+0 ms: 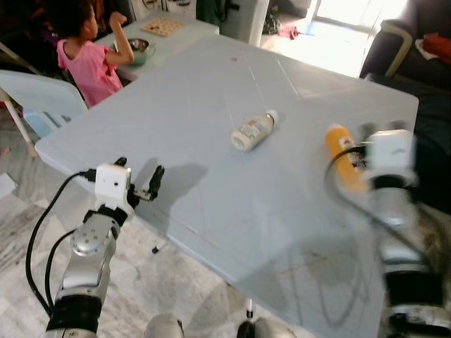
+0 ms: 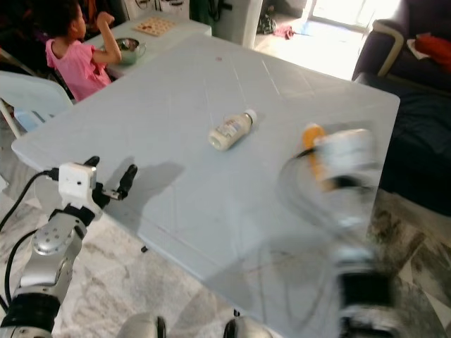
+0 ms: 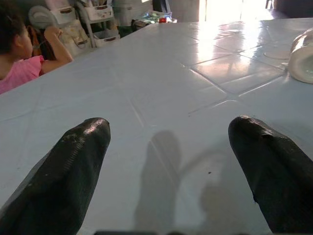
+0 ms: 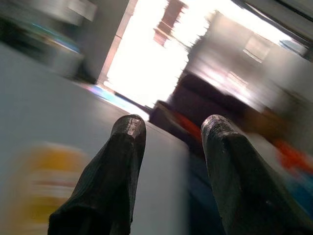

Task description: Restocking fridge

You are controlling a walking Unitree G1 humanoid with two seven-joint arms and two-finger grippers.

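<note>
A white bottle point(image 1: 254, 131) lies on its side near the middle of the pale blue table point(image 1: 211, 84). An orange bottle point(image 1: 342, 165) lies further right, near the table's right edge. My left gripper point(image 1: 139, 173) hovers at the table's near left edge, open, with nothing between its fingers; in the left wrist view the left gripper point(image 3: 168, 147) is low over the tabletop, with the white bottle point(image 3: 302, 56) off to one side. My right arm point(image 1: 389, 158) is blurred beside the orange bottle. The right gripper point(image 4: 171, 142) is open, with a yellow blur point(image 4: 44, 181) beside it.
A person in a pink top point(image 1: 88, 60) sits at the table's far left corner with a bowl point(image 1: 137, 48) and a board point(image 1: 162, 27). A pale chair point(image 1: 35, 98) stands on the left. A dark sofa point(image 1: 423, 63) lies beyond the right edge.
</note>
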